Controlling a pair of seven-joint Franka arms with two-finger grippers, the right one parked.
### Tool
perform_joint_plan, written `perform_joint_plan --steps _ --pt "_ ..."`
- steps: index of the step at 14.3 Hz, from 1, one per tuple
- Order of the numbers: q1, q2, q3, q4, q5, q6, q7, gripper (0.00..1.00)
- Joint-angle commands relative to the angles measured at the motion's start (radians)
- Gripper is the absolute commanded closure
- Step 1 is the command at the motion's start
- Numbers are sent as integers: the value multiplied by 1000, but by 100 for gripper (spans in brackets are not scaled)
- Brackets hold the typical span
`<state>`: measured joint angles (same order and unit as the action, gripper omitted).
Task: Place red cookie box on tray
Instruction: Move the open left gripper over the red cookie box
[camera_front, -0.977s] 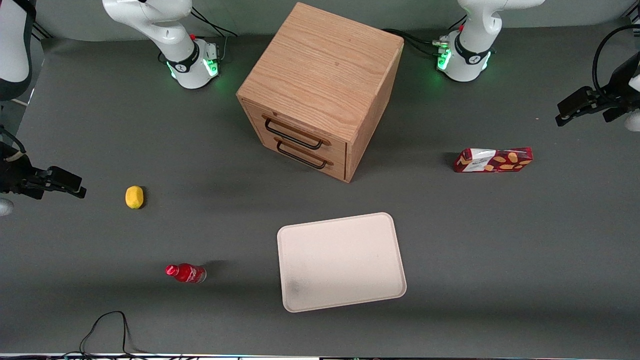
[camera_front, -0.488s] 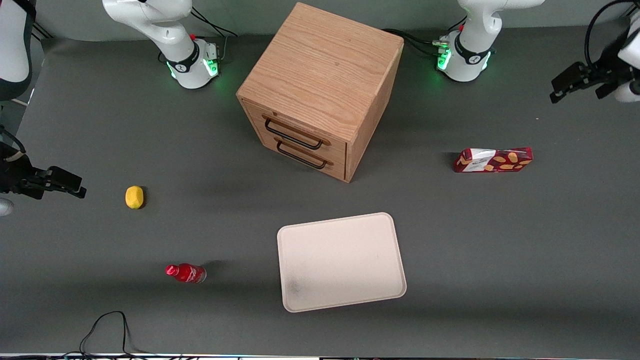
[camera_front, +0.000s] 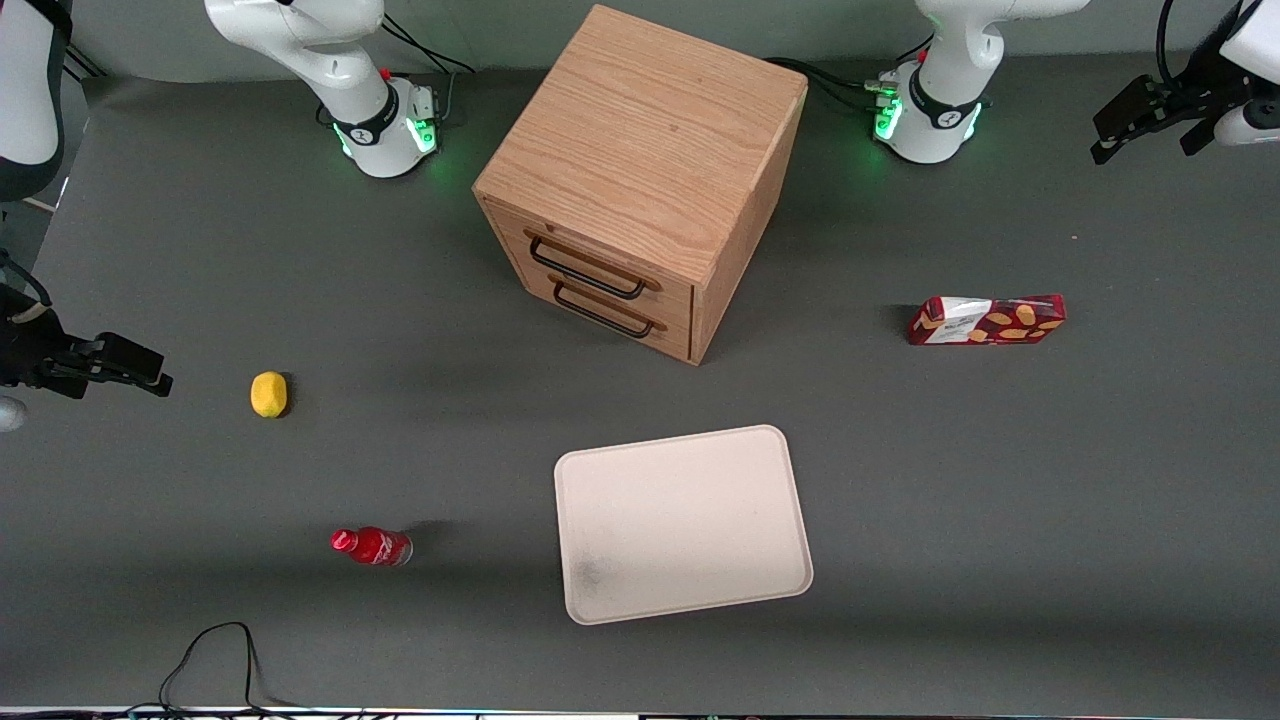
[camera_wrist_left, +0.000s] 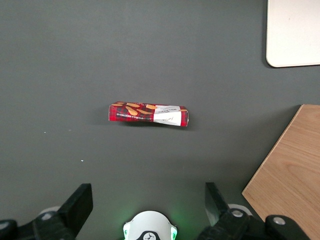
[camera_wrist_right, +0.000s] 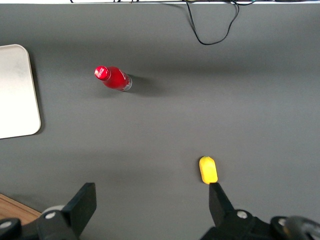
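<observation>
The red cookie box (camera_front: 986, 320) lies flat on the grey table toward the working arm's end, its white panel end pointing toward the cabinet. It also shows in the left wrist view (camera_wrist_left: 148, 114). The cream-white tray (camera_front: 680, 520) lies nearer to the front camera than the box, apart from it; a corner of it shows in the left wrist view (camera_wrist_left: 292, 30). My left gripper (camera_front: 1110, 135) hangs high above the table, farther from the front camera than the box. It is open and empty (camera_wrist_left: 147, 202), fingers (camera_wrist_left: 80, 205) wide apart.
A wooden two-drawer cabinet (camera_front: 640, 180) stands mid-table, beside the box. The working arm's base (camera_front: 925, 115) glows green. A yellow lemon (camera_front: 268, 393) and a small red bottle (camera_front: 372, 546) lie toward the parked arm's end. A black cable (camera_front: 215, 650) loops at the front edge.
My left gripper has moved away from the front camera, from beside the box's end to a spot level with the arm's base. The box and tray have not moved.
</observation>
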<state>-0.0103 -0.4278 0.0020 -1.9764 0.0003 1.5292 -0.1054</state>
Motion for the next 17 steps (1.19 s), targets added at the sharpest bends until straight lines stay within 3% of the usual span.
perform_joint_plan --steps 1,4,8,12,17 --pt "9 -14 -4 -28 15 15 -145 0" --pt "16 -12 -5 -41 13 17 -325 0" --pt "15 -5 -7 -42 1 29 -851 0" --pt "7 3 -7 -48 1 77 -1222 0" --pt "10 4 -5 -96 1 150 -1407 0"
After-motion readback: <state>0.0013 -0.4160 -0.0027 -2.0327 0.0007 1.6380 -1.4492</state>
